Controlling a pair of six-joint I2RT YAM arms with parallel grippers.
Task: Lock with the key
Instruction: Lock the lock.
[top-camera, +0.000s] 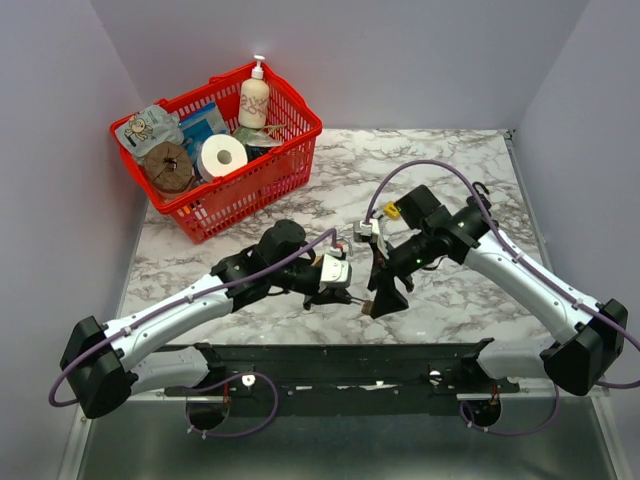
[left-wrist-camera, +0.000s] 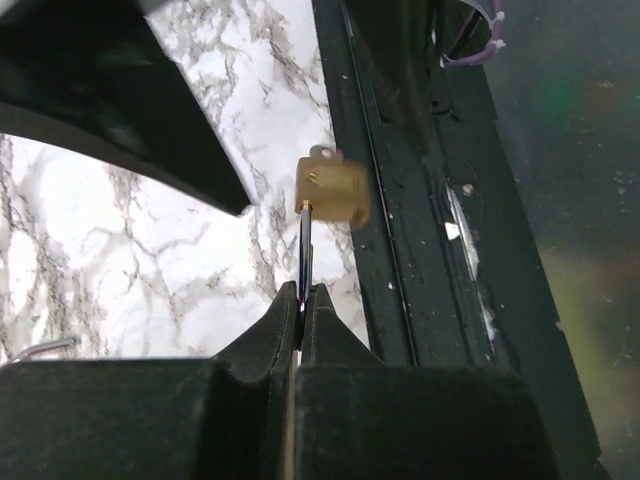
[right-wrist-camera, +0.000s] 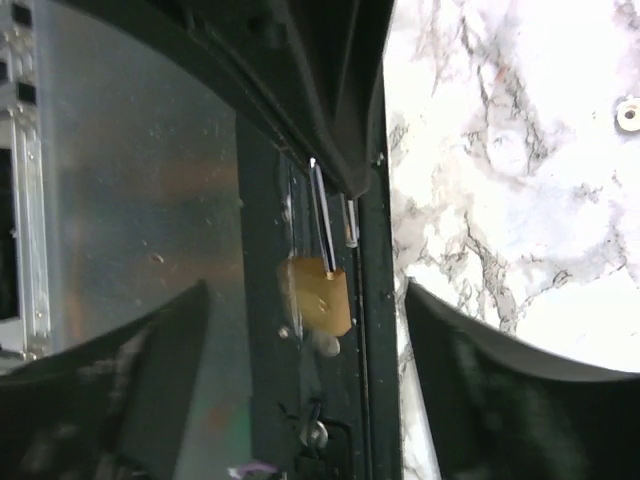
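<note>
Padlock (left-wrist-camera: 333, 190), a small brass block, hung from its open shackle, whose long leg ran straight into the body. It sat over the line where the marble table (left-wrist-camera: 150, 260) met the black rail (left-wrist-camera: 420, 250) at the near edge, seemingly carried by the shackle alone. The left gripper (left-wrist-camera: 300, 295) had its 2 fingers pinched tight on the shackle, with no gap showing between them. The right gripper (right-wrist-camera: 306, 285) stood wide, with 1 finger on each side of the brass body and daylight between pad and metal on both sides, so it held nothing. The key's head showed only as a small grey blur at the far end of the body, and whether the key was pushed home could not be told. Judged from this, insertion looked done and the turning step was in hand. With nothing holding the key, a twist from the left wrist would likely spin the whole lock rather than the cylinder inside it. The next move therefore called for the right fingers to close squarely on the key's head. The right wrist could then roll about the key's own axis, without pulling back, so the blade would neither slip out nor bend.
</note>
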